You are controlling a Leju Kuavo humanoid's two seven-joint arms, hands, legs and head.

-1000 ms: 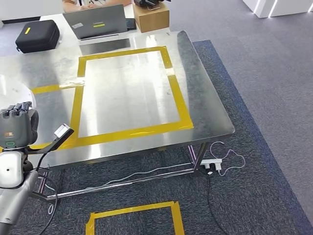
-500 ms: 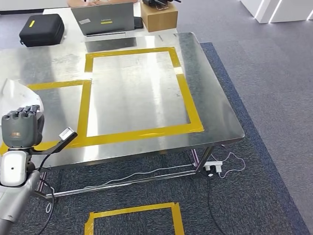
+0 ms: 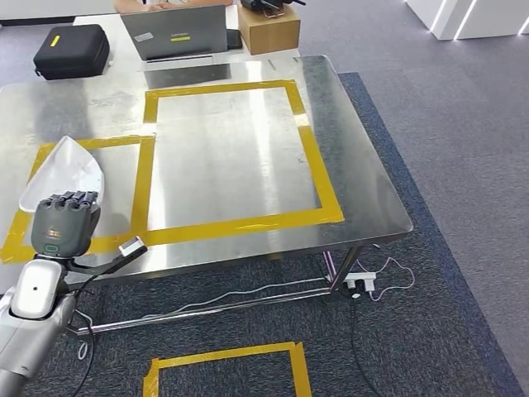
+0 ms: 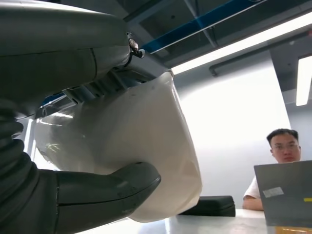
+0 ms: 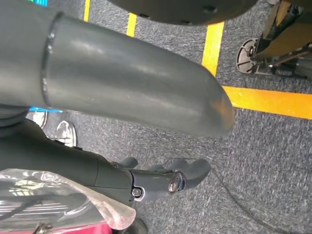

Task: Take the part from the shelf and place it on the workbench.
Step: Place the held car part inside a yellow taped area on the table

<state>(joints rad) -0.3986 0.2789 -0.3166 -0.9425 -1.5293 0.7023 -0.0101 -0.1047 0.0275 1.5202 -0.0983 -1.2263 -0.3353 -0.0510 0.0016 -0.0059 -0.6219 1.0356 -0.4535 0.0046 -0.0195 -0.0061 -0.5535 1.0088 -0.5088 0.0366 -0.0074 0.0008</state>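
Head view: the left hand (image 3: 64,225) hangs over the near left edge of the workbench (image 3: 350,157), gripping the part (image 3: 62,172), a white, smooth, shell-like piece with a pointed far end. The part sits above the smaller tape box (image 3: 145,174) on the bench's left side; whether it rests on the steel or hovers just above it is hard to tell from here. A laptop (image 3: 176,33), a black case (image 3: 70,50) and a carton (image 3: 269,26) stand on the table beyond.

Left wrist view: the hand clamps the part (image 4: 140,146) between the thumb (image 4: 107,192) and the fingers on the opposite side. The shell is glossy, thin-walled and curved, so it looks slippery and likely to rock once set down. A person (image 4: 281,161) sits behind the laptop.

Right wrist view: the right hand (image 5: 165,178) hangs over carpet (image 5: 272,161) crossed by yellow tape, fingers loosely curled, holding nothing.

Risks, as I judge them: letting go while the part is above the surface could make it drop, tip and slide on the polished steel. Being so close to the near edge, it could also end up outside the tape or off the bench.
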